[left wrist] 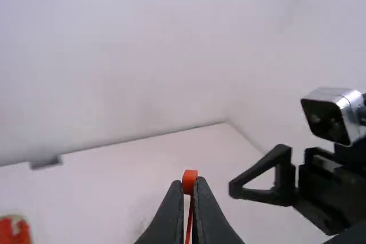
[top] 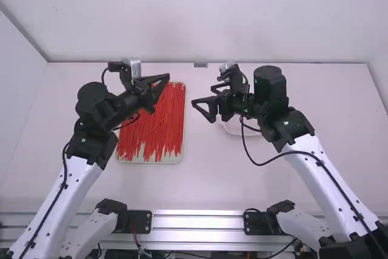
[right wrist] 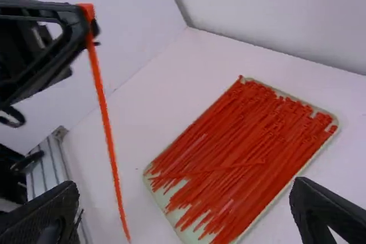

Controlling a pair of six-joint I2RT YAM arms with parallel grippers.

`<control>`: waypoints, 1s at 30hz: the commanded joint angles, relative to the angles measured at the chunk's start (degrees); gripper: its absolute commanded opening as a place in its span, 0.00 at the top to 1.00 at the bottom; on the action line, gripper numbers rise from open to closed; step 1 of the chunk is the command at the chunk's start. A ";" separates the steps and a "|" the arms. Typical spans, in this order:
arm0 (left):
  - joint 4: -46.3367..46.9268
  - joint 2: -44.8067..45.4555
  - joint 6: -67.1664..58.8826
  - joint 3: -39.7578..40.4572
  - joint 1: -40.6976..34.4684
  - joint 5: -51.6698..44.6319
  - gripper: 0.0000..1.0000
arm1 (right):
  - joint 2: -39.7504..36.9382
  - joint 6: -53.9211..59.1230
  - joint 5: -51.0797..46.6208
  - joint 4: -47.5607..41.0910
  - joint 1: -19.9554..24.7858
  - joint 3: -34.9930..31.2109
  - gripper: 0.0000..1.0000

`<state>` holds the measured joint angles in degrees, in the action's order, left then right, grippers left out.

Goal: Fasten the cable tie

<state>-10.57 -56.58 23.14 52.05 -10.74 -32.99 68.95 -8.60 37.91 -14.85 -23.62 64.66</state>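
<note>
So, left gripper (left wrist: 189,190): closed tight on the head end of one red tie (right wrist: 102,112), pinched at the fingertips and held up off the table.
Tie: hung from that pinch with its long axis running steeply down and slightly slanted; the tail was free and touched nothing that could be made out.
Tray (top: 145,160): lay on the table below the left gripper, carrying the loose ties (top: 154,122), well clear of the held one.
Gap: the two grippers faced each other tip to tip in the high view, near but apart, with open air between them.
Right gripper (top: 205,106): fingers spread wide and empty, pointing across at the left gripper.
Key relation: the head sat at the left fingertips and the tail dangled below, so the right gripper looked the nearer free one; it would probably need to drop lower to catch the tail and bring it up to the head.
</note>
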 commanded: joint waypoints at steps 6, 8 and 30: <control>-12.63 -5.90 8.24 -0.22 -0.50 -14.08 0.98 | 0.26 -0.15 4.68 3.26 -0.26 1.70 0.02; -17.31 -7.80 11.19 -0.22 -0.52 -16.48 0.98 | 0.26 -0.13 4.72 4.22 -0.48 1.70 0.02; -39.43 -13.03 25.53 -0.22 -0.52 -24.57 0.98 | 0.28 2.43 12.92 12.11 -0.44 1.70 0.44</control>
<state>-49.41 -69.43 48.07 52.05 -10.79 -56.71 68.97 -6.61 48.86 -3.09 -23.83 64.66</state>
